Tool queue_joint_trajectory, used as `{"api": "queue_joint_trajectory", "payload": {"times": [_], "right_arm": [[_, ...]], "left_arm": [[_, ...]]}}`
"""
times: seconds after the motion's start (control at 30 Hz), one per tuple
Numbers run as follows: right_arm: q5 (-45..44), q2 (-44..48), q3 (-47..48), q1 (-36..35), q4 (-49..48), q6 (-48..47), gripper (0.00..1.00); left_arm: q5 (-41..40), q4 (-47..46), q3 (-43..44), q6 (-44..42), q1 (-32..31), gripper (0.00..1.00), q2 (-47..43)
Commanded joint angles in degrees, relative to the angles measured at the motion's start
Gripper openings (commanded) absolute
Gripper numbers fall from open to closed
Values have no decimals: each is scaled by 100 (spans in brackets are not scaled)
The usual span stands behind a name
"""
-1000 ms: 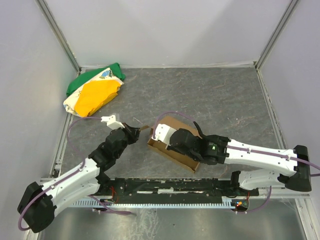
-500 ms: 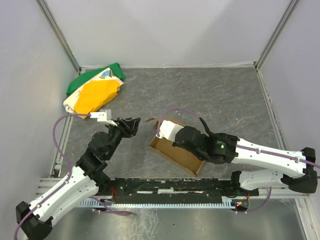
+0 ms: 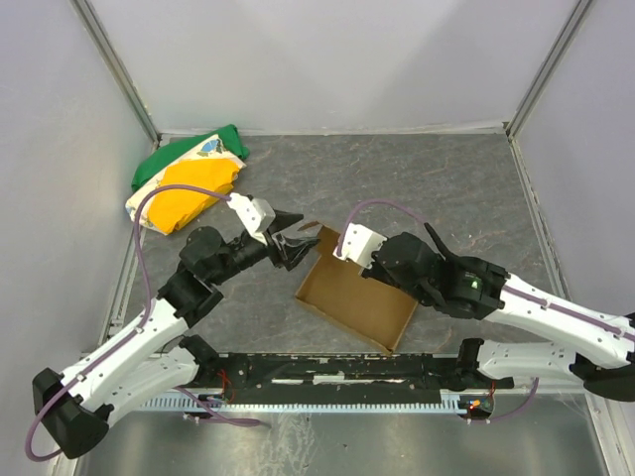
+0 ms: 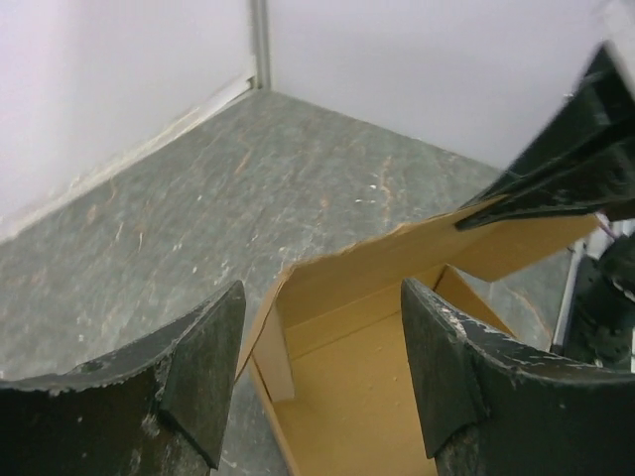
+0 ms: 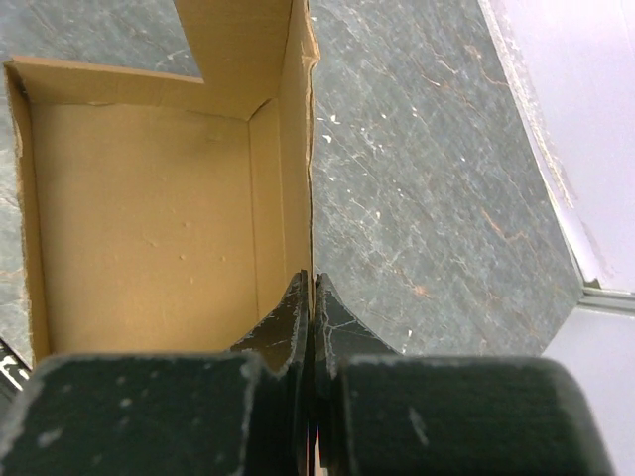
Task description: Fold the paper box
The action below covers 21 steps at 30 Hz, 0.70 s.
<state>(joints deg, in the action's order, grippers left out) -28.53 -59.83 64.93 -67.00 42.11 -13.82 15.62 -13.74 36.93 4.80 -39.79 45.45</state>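
Right wrist, right fingers (image 5: 286, 329) clamp paper box (image 5: 139, 218) wall, left fingers (image 4: 203, 377) wide

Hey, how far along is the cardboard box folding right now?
Done: the paper box already stands as a shallow tray with its side walls up. In hand: the right claw is shut on one wall's edge, while the left claw hangs open by the far corner, holding nothing. Left: one flap sticks out past the far wall, seemingly not yet tucked in.
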Motion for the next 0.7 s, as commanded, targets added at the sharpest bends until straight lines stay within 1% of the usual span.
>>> {"api": "queue_joint_trajectory", "payload": {"times": [0.0,0.13,0.23,0.3,0.37,0.43,0.67], "right_arm": [[488,-2,191,3,17,25,1],[657,-211,171,3,90,139,1],[687,-238,94,3,9,165,1],[678,-211,68,3,-34,149,1],[642,-184,67,7,-53,119,1],[626,-161,74,10,-54,83,1],[667,-108,86,12,23,65,1]], "left_arm": [[1257,464,688,-1243,-20,71,71],[1428,557,845,-1507,-17,73,206],[1790,646,925,-1695,-20,74,333],[2186,970,1064,-1933,-22,74,487],[2577,1507,1277,-2282,-18,74,735],[2837,1805,1381,-2532,-20,74,905],[2962,1753,1440,-2785,-29,73,1101]]}}
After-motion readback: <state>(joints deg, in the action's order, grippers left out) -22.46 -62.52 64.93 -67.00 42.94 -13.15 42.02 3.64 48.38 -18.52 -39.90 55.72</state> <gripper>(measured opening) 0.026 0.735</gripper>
